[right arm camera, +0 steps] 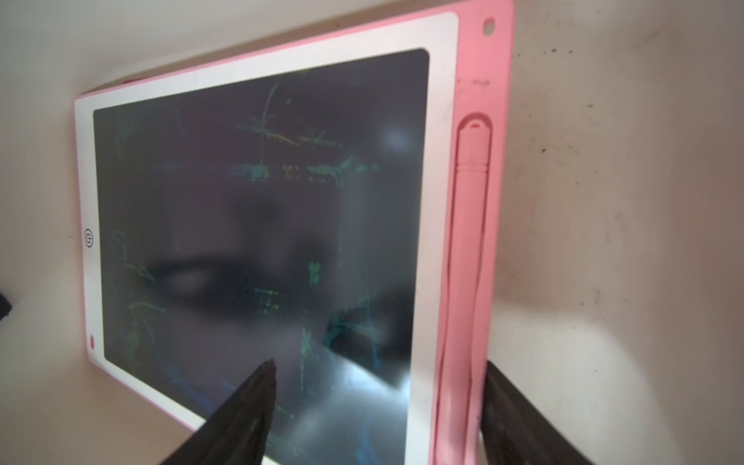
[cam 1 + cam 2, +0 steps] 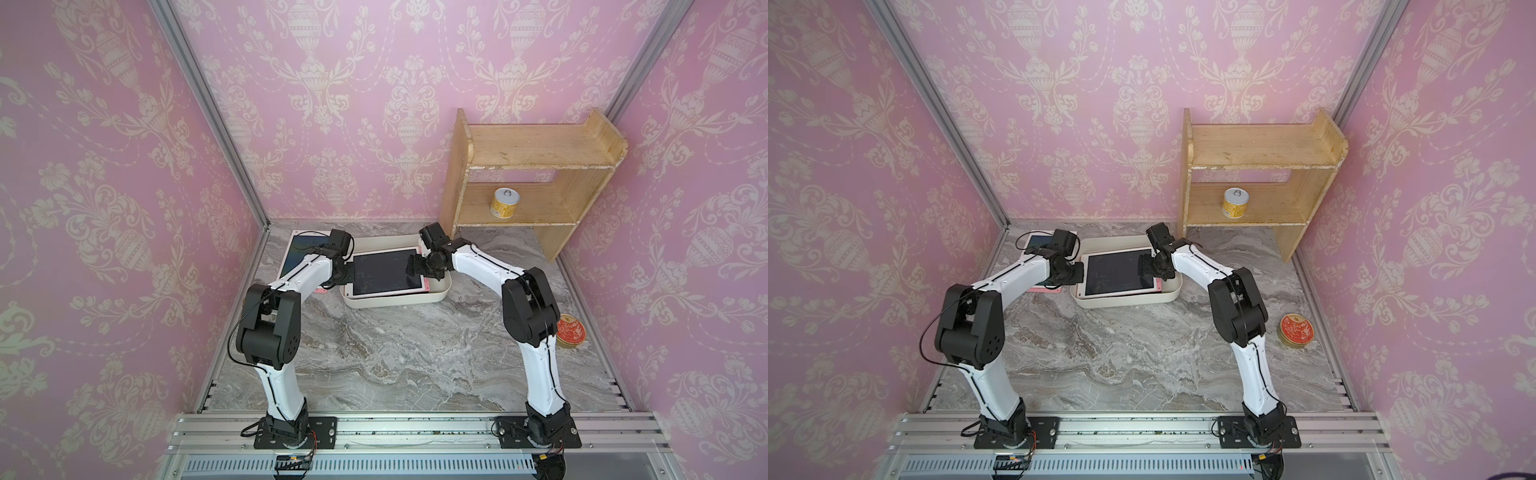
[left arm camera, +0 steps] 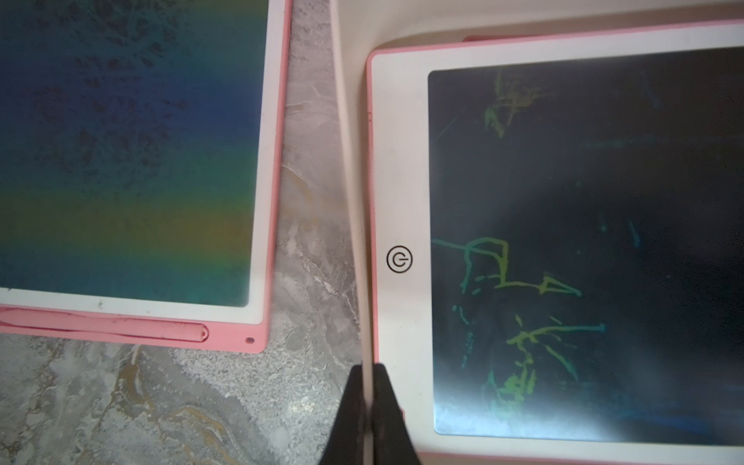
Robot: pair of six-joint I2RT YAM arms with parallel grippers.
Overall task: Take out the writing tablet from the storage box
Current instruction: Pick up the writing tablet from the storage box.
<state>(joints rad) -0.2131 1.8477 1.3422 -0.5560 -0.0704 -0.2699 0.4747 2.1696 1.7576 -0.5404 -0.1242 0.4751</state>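
The off-white storage box [image 2: 395, 302] [image 2: 1125, 301] stands at the back middle of the marble table. Inside it lies the writing tablet [image 2: 384, 272] [image 2: 1115, 272] [image 3: 563, 241] [image 1: 261, 201], pink-framed with a dark scribbled screen. My left gripper [image 2: 348, 271] [image 3: 368, 368] is shut on the box's left wall [image 3: 348, 120]. My right gripper [image 2: 415, 266] [image 1: 378, 364] is open over the tablet's right side. One of its fingers is above the screen; the other is outside the pink edge holding the stylus [image 1: 469, 241].
A second pink tablet [image 2: 305, 245] [image 3: 120, 161] lies on the table left of the box, under my left arm. A wooden shelf [image 2: 536, 174] at the back right holds a yellow can [image 2: 505, 202]. A red round tin [image 2: 570, 330] sits by the right wall.
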